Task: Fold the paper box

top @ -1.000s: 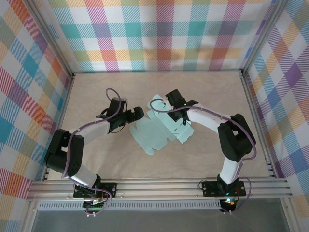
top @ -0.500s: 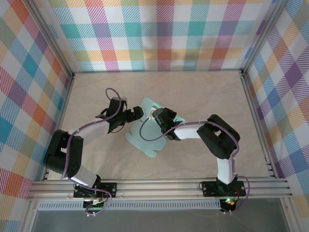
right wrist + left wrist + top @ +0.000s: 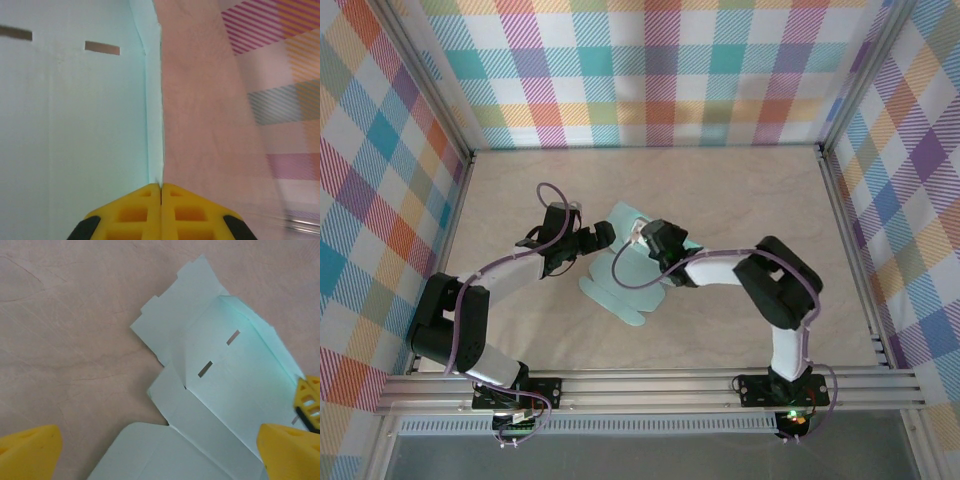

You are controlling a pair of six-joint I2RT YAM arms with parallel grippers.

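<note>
Status: paper box (image 3: 620,285) lies mid desk (image 3: 750,200), part-folded. My right gripper (image 3: 161,187) is pinched tight on its far panel edge; left gripper (image 3: 604,236) gapes empty, box just ahead.

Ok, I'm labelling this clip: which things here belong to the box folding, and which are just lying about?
Part of the job:
paper box, a flat mint sheet
right gripper, jaws shut on the sheet's edge
left gripper, jaws open by the sheet

Not part of it, fixtures rather than loose things:
table
plaid walls
aluminium frame
</note>
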